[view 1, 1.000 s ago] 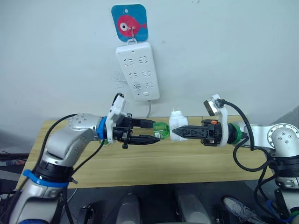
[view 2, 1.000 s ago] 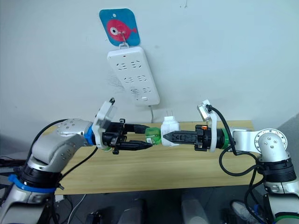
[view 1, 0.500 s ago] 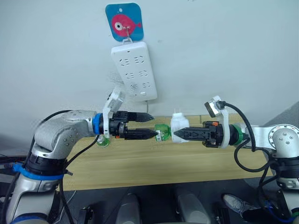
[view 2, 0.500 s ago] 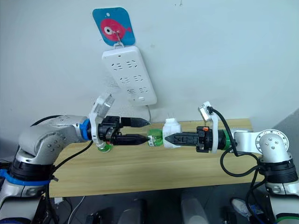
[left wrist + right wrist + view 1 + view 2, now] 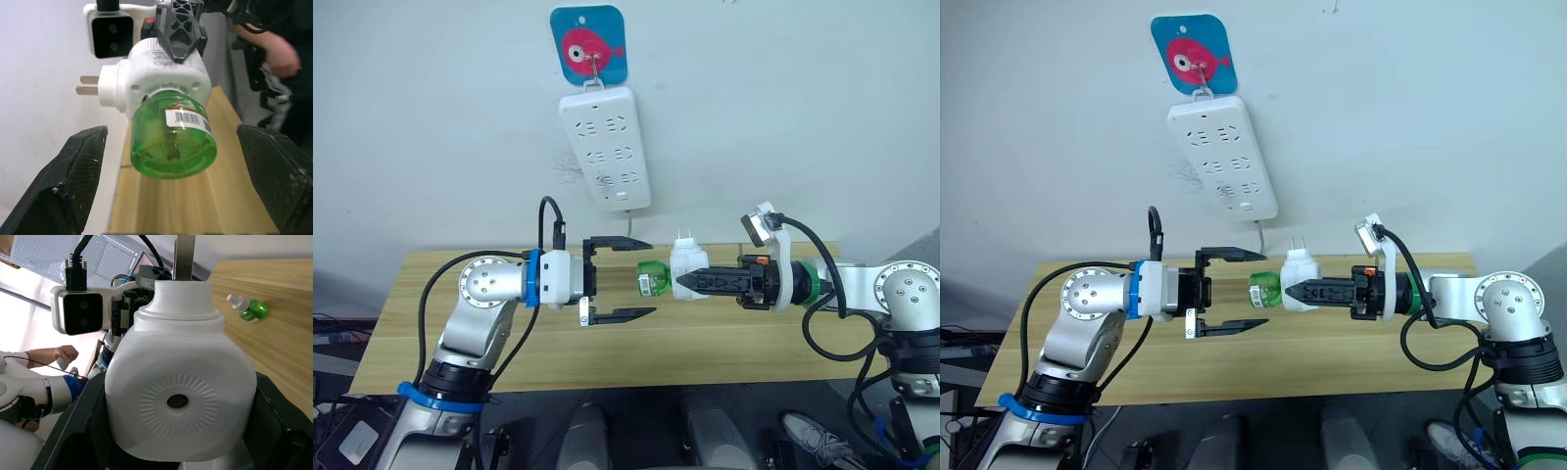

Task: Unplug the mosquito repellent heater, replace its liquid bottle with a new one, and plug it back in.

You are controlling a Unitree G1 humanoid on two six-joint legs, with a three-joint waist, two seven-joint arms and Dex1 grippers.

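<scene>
The white mosquito repellent heater (image 5: 685,262) hangs in the air above the table, prongs up, with my right gripper (image 5: 683,283) shut on it. A green liquid bottle (image 5: 651,278) sits screwed into the heater's side and points toward my left arm. My left gripper (image 5: 653,277) is open wide, one finger above and one below the bottle's base, touching neither. In the left wrist view the bottle (image 5: 173,142) lies between the two spread fingers (image 5: 73,181). Another green bottle (image 5: 247,308) stands upright on the table.
A long white power strip (image 5: 607,147) hangs on the wall from a blue fish hook (image 5: 592,44), above and behind the grippers. The wooden table (image 5: 705,343) runs below both arms. A person's hand (image 5: 281,54) is off to the side beyond the table.
My left gripper has gone from closed around the green bottle to wide open. The right gripper still holds the heater in place.
</scene>
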